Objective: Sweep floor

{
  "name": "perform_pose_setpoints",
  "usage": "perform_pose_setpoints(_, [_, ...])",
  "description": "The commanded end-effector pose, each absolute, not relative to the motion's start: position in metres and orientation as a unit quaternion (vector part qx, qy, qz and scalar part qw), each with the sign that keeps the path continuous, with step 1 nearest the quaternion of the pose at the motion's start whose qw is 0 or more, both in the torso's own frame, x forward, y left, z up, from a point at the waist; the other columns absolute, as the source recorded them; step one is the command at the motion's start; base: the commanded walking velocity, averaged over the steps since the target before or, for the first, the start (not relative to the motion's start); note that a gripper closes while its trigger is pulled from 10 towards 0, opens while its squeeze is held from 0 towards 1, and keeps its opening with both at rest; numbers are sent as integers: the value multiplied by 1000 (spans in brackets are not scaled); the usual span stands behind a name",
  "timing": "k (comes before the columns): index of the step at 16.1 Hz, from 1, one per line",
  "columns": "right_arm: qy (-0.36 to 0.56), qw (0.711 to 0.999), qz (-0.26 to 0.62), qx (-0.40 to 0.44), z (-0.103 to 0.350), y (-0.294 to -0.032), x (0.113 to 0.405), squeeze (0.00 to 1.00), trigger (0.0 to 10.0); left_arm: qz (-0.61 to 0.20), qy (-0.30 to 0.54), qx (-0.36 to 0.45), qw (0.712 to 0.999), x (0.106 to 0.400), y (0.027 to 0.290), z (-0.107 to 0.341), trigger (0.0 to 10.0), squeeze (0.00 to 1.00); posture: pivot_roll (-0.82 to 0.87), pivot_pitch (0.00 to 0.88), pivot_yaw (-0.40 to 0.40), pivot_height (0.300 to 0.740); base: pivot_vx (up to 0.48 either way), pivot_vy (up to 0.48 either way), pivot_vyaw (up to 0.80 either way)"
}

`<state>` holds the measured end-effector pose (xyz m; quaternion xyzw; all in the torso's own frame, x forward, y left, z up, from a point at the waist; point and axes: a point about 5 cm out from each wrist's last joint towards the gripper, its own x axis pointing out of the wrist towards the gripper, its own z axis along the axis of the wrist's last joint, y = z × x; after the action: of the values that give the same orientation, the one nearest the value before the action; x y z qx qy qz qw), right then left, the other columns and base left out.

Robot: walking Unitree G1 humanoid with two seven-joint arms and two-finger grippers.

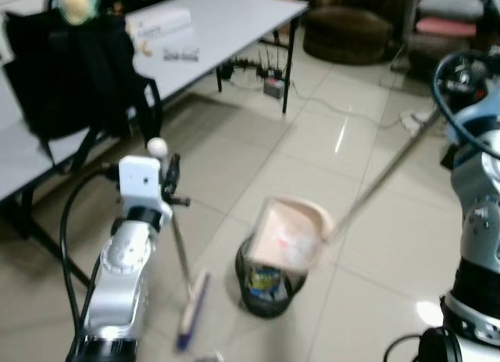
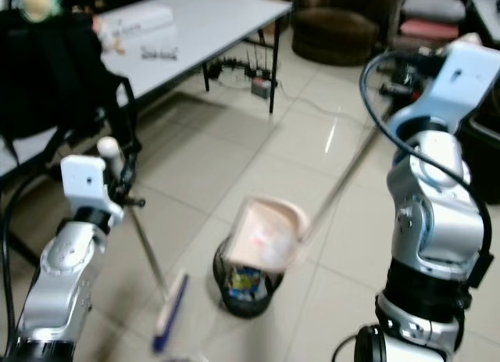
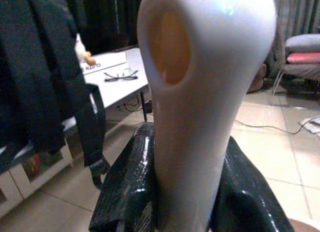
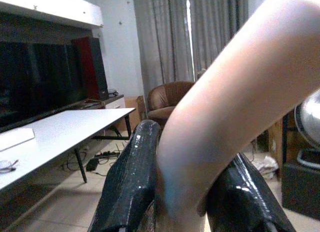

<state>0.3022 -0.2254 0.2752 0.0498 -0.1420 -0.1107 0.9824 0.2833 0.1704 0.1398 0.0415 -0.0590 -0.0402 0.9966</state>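
Two tools in hand: our left gripper [image 1: 170,177] has its black fingers [image 3: 131,192] clamped on the white plastic handle top of the thin metal-shafted broom [image 1: 181,260], whose flat blue-edged head [image 1: 192,309] sits on the beige tiled floor [image 1: 258,151] just beside the bin. Our right gripper [image 4: 182,187] is closed round the pale handle of the long-shafted pink dustpan [image 1: 287,234], with a finger [image 4: 127,177] pressed on each side. The pan is tilted over the small black mesh waste bin [image 1: 268,284], which already has colourful rubbish in it, so we judge we're mid-dump. Risks: the pan only partly covers the bin mouth, so dirt could spill past the rim back onto the tiles. The long shaft gives the pan a lot of swing, and a nudge could tip the light bin. The broom shaft leans near the bin too, so either tool could knock it. White cables [image 1: 367,116] trail on the floor past the grey folding table [image 1: 234,22]; they're a snag hazard if we step that way.
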Motion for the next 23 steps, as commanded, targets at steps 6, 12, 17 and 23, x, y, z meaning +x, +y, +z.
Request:
perform_pose_setpoints(6, [-184,977,-103,27,289,-227,298,0,10000,-59,-73,41,995,283,161,145,10000,0,-46,17,27,740,0,0,0])
perform_pose_setpoints(12, [-236,970,2,-52,290,-187,296,0,10000,-71,-65,44,994,283,157,143,10000,0,-45,17,29,740,0,0,0])
perform_pose_setpoints(17, [-279,947,120,-109,277,-142,284,0,10000,-83,-63,49,993,283,154,142,10000,0,-38,17,25,740,0,0,0])
perform_pose_setpoints(23, [-313,902,232,-189,260,-107,269,0,10000,-90,-63,54,992,284,151,141,10000,0,-38,14,25,740,0,0,0])
